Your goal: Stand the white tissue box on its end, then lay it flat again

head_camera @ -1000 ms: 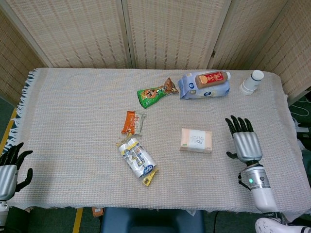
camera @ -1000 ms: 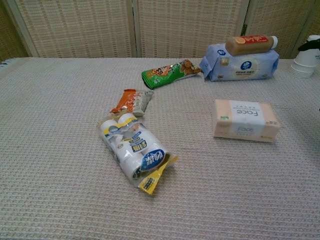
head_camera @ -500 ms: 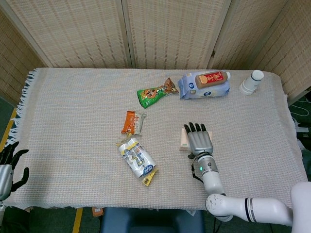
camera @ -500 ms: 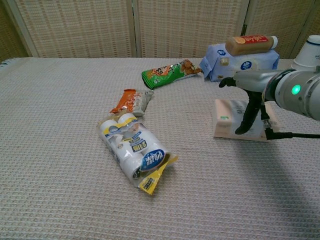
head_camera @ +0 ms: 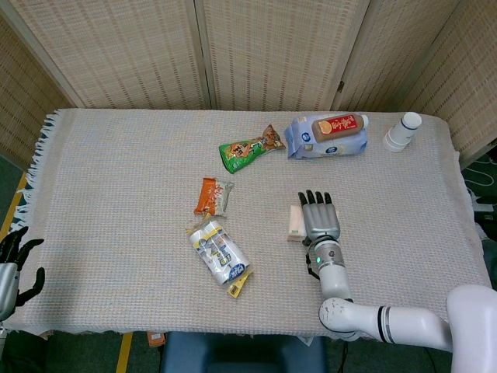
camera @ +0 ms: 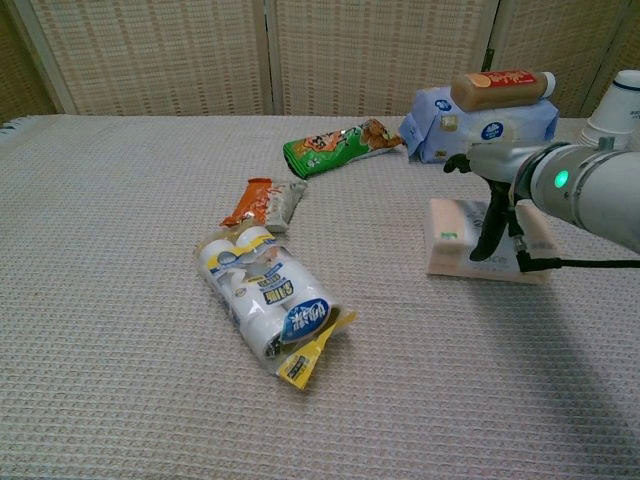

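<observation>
Fingers [head_camera: 314, 200] of the right hand [head_camera: 321, 220] stretch flat over the white rectangular cardboard tissue box [head_camera: 294, 222], which lies flat right of table centre; an actual grip cannot be told. Left hand [head_camera: 11, 263] hangs open off the table's near-left edge.

A rough woven cloth [head_camera: 116, 179] is covering the bench, glossy plastic is wrapping the roll pack [camera: 268, 298], and the tissue box [camera: 446, 240] is looking matt.

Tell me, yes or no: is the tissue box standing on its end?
No, the tissue box lies flat on the table cloth in the chest view, with the right hand over it.
</observation>
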`<state>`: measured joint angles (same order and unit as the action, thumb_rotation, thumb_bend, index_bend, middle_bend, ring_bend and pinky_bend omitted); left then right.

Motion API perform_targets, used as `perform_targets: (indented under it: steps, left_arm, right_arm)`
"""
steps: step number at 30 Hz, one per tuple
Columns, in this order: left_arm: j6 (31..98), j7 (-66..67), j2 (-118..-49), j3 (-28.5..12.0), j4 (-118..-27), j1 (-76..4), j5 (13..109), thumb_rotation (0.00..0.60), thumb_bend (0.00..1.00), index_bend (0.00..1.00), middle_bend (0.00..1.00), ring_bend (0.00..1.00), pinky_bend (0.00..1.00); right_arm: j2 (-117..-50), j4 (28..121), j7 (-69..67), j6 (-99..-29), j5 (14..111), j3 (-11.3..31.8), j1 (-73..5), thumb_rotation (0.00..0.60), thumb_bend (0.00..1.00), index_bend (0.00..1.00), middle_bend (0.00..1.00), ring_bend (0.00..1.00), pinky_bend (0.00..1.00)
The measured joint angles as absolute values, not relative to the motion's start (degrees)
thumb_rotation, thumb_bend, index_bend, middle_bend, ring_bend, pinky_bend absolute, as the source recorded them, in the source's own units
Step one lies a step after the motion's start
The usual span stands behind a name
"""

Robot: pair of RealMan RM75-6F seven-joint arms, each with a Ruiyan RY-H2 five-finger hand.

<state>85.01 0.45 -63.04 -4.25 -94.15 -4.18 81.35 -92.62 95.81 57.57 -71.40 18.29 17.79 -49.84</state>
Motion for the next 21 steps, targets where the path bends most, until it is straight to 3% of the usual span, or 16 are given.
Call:
perform_targets:
  steps: [9,21]
  left_arm:
    - [84.8,0.5,-63.2,-4.1,-93.9,-4.3,81.6,0.6,0.49,0.23,0.0,0.0,0.12]
    - [85.1,-0.3,-63.0,-4.2,-93.9,-4.1,81.6,0.6,0.49,0.23,0.0,0.0,0.12]
  right_arm:
    - [-94.5,92.8,55.4,-69.9,18.5,17.2,-51.1,0.6,0.0,0.1,0.17,0.07,0.0]
    - [-96.0,90.4,53.6,-70.1,20.0,16.3,-51.5,0.6,0.0,0.39,0.36,0.15,0.0]
